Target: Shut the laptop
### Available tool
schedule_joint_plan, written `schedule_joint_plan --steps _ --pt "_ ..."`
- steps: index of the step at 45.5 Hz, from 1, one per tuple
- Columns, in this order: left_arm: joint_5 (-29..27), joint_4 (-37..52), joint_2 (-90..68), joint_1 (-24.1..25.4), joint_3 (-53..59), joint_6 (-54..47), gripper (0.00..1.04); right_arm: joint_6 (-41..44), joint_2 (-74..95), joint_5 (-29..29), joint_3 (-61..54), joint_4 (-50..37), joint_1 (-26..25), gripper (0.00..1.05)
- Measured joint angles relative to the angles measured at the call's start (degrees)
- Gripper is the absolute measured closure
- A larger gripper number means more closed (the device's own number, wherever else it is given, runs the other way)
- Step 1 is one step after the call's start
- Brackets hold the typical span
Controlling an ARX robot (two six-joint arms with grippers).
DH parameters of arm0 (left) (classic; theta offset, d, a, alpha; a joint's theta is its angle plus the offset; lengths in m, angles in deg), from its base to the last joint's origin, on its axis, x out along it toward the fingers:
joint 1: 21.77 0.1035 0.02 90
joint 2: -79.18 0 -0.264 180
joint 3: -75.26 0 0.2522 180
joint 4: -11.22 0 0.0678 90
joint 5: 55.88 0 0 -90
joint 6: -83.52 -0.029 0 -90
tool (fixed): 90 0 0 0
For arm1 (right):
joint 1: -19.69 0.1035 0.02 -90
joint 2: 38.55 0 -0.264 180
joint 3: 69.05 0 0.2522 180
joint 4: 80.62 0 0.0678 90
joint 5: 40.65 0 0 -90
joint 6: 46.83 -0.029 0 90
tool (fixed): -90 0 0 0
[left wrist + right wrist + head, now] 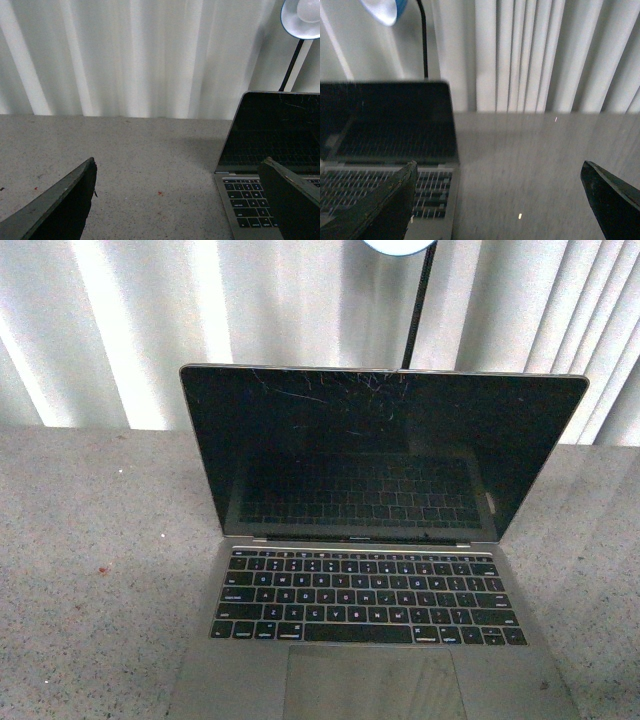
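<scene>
My left tool (180, 165) hangs with its dark fingers spread wide and empty over the speckled grey tabletop (140, 160). Just to its right the slim silver-grey metal laptop (372, 592) with black keys stands open, straight ahead of me, its scratched glossy black screen (385, 445) tilted slightly back. My right tool (499, 167), also spread and empty, sits off the laptop's right edge. As I judge it, pressing the scratched glass instead of the lid's top rim could worsen the damage. A hard shove might slide the base or slam the lid.
</scene>
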Motion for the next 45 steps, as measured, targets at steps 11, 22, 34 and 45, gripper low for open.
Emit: schedule_joint_plan --steps 11,22,34,45 --pt "-34.4 -14.9 -15.0 -7.1 -6.3 16.2 0.07 -0.4 9.2 5.6 0.6 -7.4 -4.9 0.07" --pt "-23.2 4.7 -30.5 -0.1 -6.3 17.8 0.07 0.3 25.2 12.3 2.6 -21.8 -13.6 0.07" --pt "-15.3 27.9 -56.5 -0.3 -14.1 9.4 0.07 4.3 50.9 14.5 12.3 -37.6 -16.7 0.07" --pt "-9.6 32.1 -71.3 -1.7 -26.9 -1.5 0.07 15.4 70.2 14.0 26.4 -43.8 -16.5 0.07"
